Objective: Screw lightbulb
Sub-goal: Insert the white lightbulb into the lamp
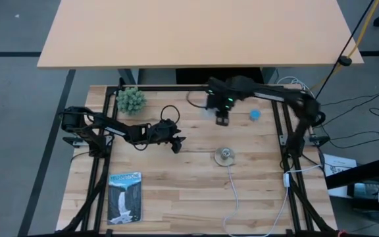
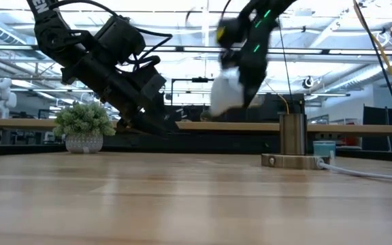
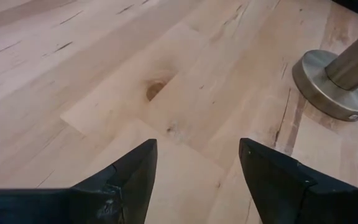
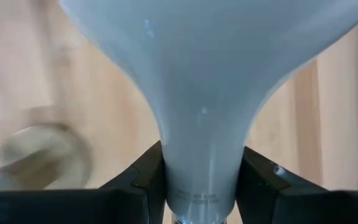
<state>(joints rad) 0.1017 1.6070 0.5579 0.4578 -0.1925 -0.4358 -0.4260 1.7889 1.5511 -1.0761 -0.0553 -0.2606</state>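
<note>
My right gripper [image 1: 222,118] is shut on the white lightbulb [image 4: 210,74] and holds it in the air over the far middle of the table. In the low view the lightbulb [image 2: 224,92] is well above the wood. The round metal socket [image 1: 225,156] stands on the table nearer the front, and its white cord runs toward the near edge. My left gripper [image 1: 175,141] is open and empty, low over the table to the left of the socket. The left wrist view shows the socket [image 3: 340,81] ahead of it. My right gripper pinches the lightbulb's narrow neck [image 4: 201,180] between its two fingers, just above the grey base. The wide dome sticks out beyond the fingertips, away from the wrist. The fingers slant downward. The lightbulb is lifted clear of the table.
A small blue round object [image 1: 255,114] lies right of my right gripper. A potted green plant [image 1: 131,100] stands at the far left. A booklet [image 1: 125,196] lies at the near left. Bare wood lies around the socket.
</note>
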